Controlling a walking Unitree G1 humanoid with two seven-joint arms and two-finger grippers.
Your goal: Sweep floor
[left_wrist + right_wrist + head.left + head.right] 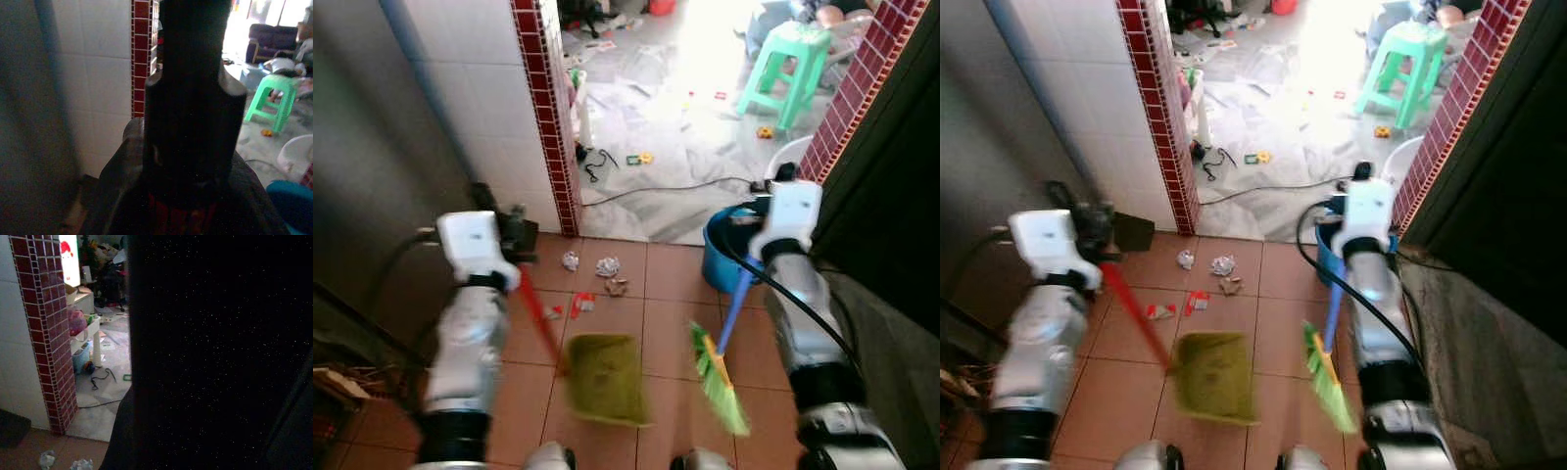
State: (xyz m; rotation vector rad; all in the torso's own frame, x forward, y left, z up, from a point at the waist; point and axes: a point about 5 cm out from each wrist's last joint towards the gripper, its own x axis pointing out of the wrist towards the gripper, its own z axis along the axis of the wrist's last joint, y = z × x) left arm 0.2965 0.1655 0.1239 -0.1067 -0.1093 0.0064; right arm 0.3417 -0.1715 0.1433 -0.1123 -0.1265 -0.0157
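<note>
in the left eye view the left gripper (514, 238) sat at middle left of the frame, fingers clenched on the red handle of a green dustpan (604, 378), whose pan rested low on the brown tiles at bottom centre. the handle's long axis ran from the gripper down and right to the pan. the right gripper (773, 186) sat at upper right of centre; whether its fingers were closed could not be made out here, though the blue handle of the broom (719, 380) rose toward it, with the green bristles blurred at lower centre right, just beside the pan. crumpled paper scraps (605, 266) lay above the pan in the frame, near the doorway threshold, and a red wrapper (581, 304) lay between them and the pan. a blue bucket (717, 257) stood at the right, behind the broom handle.

the right eye view gave the same layout. judged from it, the litter lay ahead of both tools, nearer the pan's mouth, so the broom would have to reach past the scraps and draw them back.

in the left wrist view the dark fingers (190, 107) rose up the centre, a strip of red between them at the bottom edge; a green stool (272, 100) stood at right.

the right wrist view was mostly dark; scraps showed at lower left.
</note>
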